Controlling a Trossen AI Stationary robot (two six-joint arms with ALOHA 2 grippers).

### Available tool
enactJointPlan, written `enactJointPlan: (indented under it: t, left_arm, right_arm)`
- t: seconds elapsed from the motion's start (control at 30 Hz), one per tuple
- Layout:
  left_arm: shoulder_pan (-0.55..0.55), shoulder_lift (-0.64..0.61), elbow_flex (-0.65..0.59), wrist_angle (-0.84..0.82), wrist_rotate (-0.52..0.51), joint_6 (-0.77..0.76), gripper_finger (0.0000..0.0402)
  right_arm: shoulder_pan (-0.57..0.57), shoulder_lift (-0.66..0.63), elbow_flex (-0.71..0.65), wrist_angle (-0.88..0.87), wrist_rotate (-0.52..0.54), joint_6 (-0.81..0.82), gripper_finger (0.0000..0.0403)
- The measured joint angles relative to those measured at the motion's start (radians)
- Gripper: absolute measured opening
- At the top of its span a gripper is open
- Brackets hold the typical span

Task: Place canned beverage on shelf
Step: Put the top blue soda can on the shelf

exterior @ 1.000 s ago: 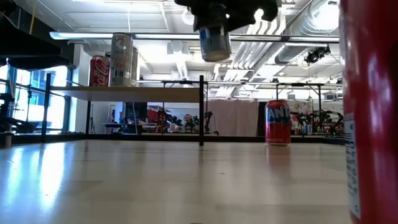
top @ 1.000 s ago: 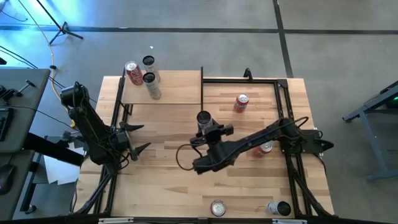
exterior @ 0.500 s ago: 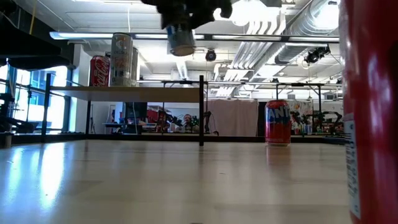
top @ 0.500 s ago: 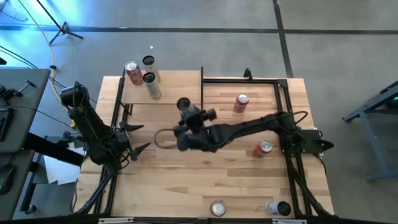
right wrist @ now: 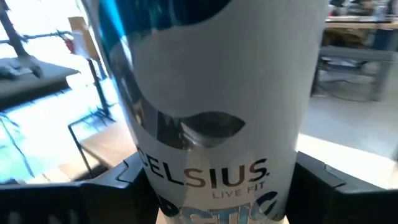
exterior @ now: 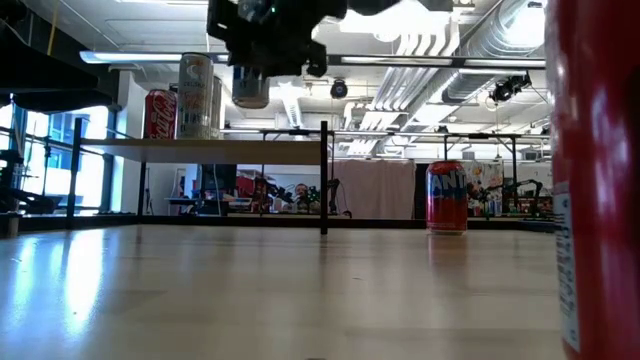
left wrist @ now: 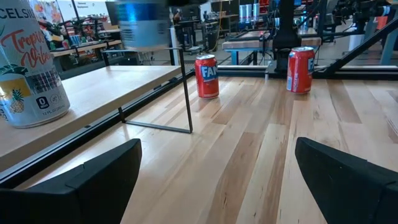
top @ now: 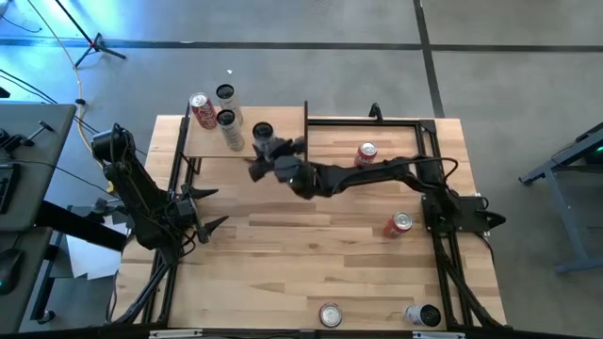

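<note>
The shelf (top: 273, 121) is a pale board on thin black posts at the table's far left. On it stand a red can (top: 199, 106) and two tall white cans (top: 227, 127). My right gripper (top: 274, 151) is shut on a white-and-blue Celsius can (exterior: 250, 88), which hangs above the shelf's right part (exterior: 270, 150). This can fills the right wrist view (right wrist: 211, 112) and shows blurred in the left wrist view (left wrist: 144, 25). My left gripper (top: 221, 207) waits open near the table's left edge. My right gripper pinches the can's side wall (right wrist: 155, 174) between its two fingers (right wrist: 121, 180), one on each side. The fingers reach in about level from the table's right. In the low view the gripper covers the can's upper part. The can is upright, its lower end (exterior: 250, 102) clear above the shelf board.
Red cans stand on the plank table at the far right (top: 366, 155) and right middle (top: 402, 224). Two more cans stand at the near edge (top: 330, 314) (top: 424, 315). A black post (exterior: 323, 178) marks the shelf's right end. Black frame rails (top: 372, 121) border the table.
My right gripper has carried the can from over the table's middle toward the far left, rising slightly and turning its wrist. The can has stayed upright and lifted, and now hangs over the shelf's right part.
</note>
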Motion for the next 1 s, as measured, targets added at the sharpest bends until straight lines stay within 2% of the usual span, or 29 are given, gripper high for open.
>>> enactJointPlan:
  t: [0.13,0.8,1.0]
  left_arm:
    - [0.000,0.000,0.000,0.000,0.000,0.000,0.0400]
    - [0.000,0.000,0.000,0.000,0.000,0.000,0.0400]
    - [0.000,0.000,0.000,0.000,0.000,0.000,0.0400]
  right_arm:
    - [-0.061,0.000,-0.046,0.085,-0.114,-0.020,0.0237]
    - [-0.232,0.000,-0.074,0.074,-0.337,-0.030,0.0237]
    - [-0.260,0.016,-0.072,0.137,-0.384,-0.043,0.0237]
